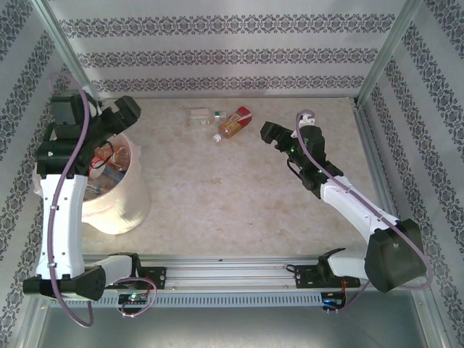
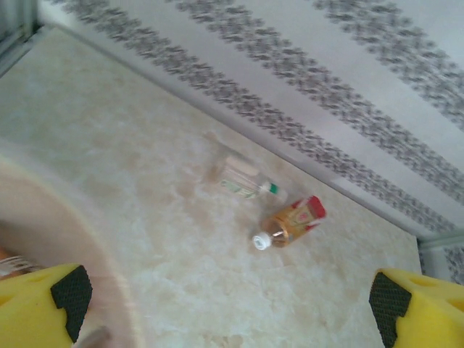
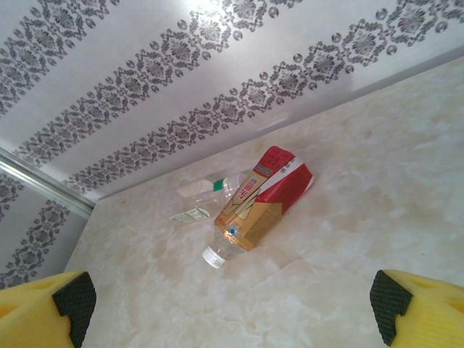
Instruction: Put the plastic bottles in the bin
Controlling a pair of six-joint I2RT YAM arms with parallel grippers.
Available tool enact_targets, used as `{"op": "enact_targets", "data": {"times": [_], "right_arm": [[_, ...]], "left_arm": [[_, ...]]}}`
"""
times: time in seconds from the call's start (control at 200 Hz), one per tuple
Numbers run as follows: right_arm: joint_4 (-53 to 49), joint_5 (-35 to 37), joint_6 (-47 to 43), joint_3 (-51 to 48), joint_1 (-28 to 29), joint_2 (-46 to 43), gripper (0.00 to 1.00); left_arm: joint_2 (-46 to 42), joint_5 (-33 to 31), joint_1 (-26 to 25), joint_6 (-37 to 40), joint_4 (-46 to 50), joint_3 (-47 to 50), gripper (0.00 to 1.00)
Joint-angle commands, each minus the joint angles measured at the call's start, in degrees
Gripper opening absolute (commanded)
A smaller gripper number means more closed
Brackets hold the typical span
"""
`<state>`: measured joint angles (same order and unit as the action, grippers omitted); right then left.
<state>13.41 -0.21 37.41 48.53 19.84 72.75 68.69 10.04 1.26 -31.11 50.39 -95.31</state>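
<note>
Both spread wide and empty: right gripper, and left gripper just above the rim of the round cream-white plastic bin. The amber plastic bottle with red label and white cap lies flat ahead of the right gripper. It looks light, slick and prone to roll, so grip mid-body across the label. The small clear green-capped bottle just beyond it is hard to make out.

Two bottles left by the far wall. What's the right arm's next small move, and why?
Probably ease the right gripper back to the right, away from the amber bottle: its fingers are open and empty, and the left gripper is coming to the bottles.
</note>
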Motion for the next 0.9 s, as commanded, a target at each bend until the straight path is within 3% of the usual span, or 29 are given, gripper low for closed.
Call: {"op": "enact_targets", "data": {"times": [0.0,0.175,0.315,0.71,0.894], "right_arm": [[1.82,4.95,0.58,-1.62,-0.83,-2.82,0.98],[0.52,5.12,1.68,-3.82,-2.64,-5.60,0.98],[-0.94,4.25,1.88,-5.17,-4.59,-8.05,0.98],[-4.97,3.34,1.14,-10.31,-10.94,-15.87,0.98],[-4.42,8.97,-2.23,-13.69,-11.23,-20.81,0.98]], "left_arm": [[2.64,-6.99,-7.38,3.47,-0.71,-4.44,1.00],[11.73,-13.67,-19.94,8.50,-1.46,-11.52,1.00],[20.82,-14.75,-25.57,12.35,-3.84,-15.49,1.00],[48.79,-11.94,-26.90,25.72,-11.30,-25.97,1.00],[59.37,-10.39,-26.79,31.25,-12.22,-32.22,0.99]]}}
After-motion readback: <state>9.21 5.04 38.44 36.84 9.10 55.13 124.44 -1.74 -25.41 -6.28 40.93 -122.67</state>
